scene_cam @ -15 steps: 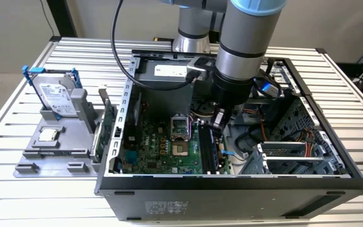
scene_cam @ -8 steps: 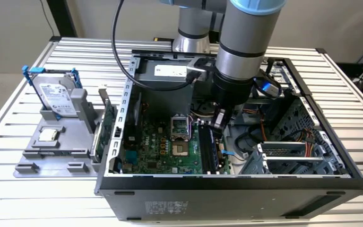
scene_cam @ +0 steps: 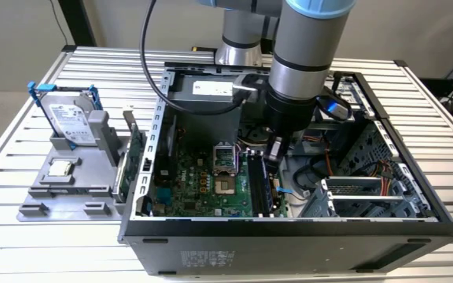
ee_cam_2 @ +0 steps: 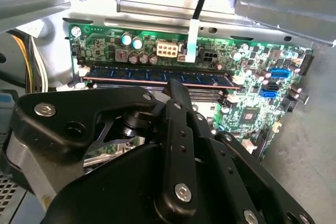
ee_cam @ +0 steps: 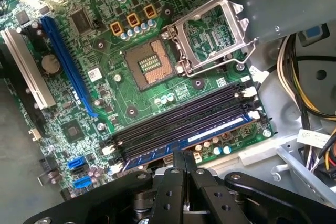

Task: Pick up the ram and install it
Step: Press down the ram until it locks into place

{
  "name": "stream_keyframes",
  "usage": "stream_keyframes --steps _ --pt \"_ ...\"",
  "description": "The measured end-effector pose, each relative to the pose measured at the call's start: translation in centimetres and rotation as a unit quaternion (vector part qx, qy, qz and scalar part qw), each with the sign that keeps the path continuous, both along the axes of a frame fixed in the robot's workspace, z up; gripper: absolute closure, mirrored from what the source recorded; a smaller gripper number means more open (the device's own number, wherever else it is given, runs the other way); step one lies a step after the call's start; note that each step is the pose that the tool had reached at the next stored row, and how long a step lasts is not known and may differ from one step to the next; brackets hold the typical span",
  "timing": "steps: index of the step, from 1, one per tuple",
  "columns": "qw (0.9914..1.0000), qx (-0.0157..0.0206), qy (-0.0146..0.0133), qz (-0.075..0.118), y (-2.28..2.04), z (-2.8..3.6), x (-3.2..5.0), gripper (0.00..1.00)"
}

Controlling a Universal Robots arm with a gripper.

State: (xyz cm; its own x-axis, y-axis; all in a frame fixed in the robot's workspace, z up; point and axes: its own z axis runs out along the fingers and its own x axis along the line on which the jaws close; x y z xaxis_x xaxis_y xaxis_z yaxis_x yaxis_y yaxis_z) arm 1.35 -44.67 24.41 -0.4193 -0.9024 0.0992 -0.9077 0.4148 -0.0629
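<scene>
A slatted metal table point(scene_cam: 415, 100) carries an open computer case point(scene_cam: 289, 233) lying on its side, and a pale wall rises behind the table in the exterior view. Beside the case, toward the exterior view's left, sits a grey parts holder point(scene_cam: 65, 194). A silver hard drive point(scene_cam: 68, 121) with blue rails stands upright in the holder, and a green expansion card point(scene_cam: 134, 154) stands on edge in the holder's slot nearest the case.

Inside the case lies the green motherboard point(scene_cam: 203, 186), with its open processor socket point(ee_cam: 151, 68) and raised metal socket frame point(ee_cam: 212, 32) near the middle of the board. Bundled cables point(ee_cam: 310, 95) run along the case wall just past the memory slots.

The arm reaches down into the case from above. The ram point(ee_cam_2: 157, 77) stands on edge in the outermost memory slot point(ee_cam: 178, 142), the one nearest the board's edge, with the empty dark slots just beside it toward the socket.

The gripper point(ee_cam: 177, 157) hangs directly over the ram's middle. Its fingers point(ee_cam: 169, 179) are drawn together with almost no gap between them, and their tips sit at the ram's top edge; whether they pinch the stick or only press on it cannot be told.
</scene>
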Motion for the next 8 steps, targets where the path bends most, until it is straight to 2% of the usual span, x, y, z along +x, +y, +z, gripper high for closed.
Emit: stream_keyframes --steps 5,8 --pt "0.99953 -0.0007 0.0000 0.031 0.00 -0.14 0.00 1.00" --pt "0.99847 -0.0009 0.0003 0.055 0.00 -0.29 0.00 1.00"
